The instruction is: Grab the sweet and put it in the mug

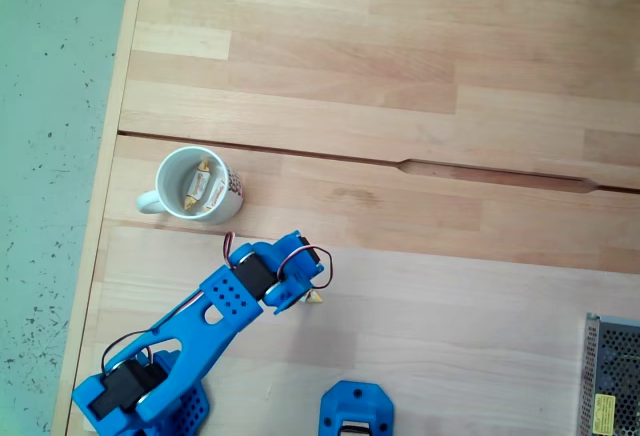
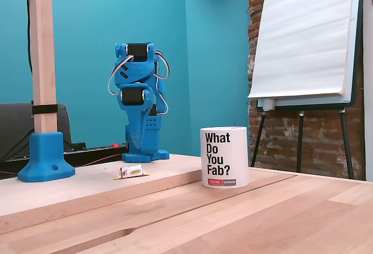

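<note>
Folded blue arm (image 1: 215,311) sat near the table's (image 1: 420,76) lower left edge in the top-down fixed view. Its upper end lay over the gripper (image 1: 297,291), and the fingers could not be separated from the housing and looped wires, so whether the jaws stood apart or closed could not be told. In the low side-on fixed view the arm (image 2: 140,102) stood bunched upright against the teal wall, its fingers again hard to make out. The white mug (image 1: 168,188) stood up-left of the arm's tip and apart from it, handle pointing left, with reddish dots on its right flank. A wrapped sweet (image 1: 203,182), white middle with yellowish ends, lay inside the mug, leaning on the inner wall. A second small yellowish scrap (image 1: 316,298) peeked out just beside the arm's tip, mostly covered. The side-on view showed a wrapped candy (image 2: 131,171) lying on the tabletop in front of the arm's base, well left of the mug (image 2: 224,157), which bore the words "What Do You Fab?"; the mug's inside was hidden from that angle. A blue printed block (image 1: 357,411) was cut off at the bottom edge, and a perforated metal box (image 1: 612,376) at the right corner. A wooden post (image 2: 41,50) rose from a blue foot (image 2: 45,155). A flip chart (image 2: 306,38) stood before brickwork.
</note>
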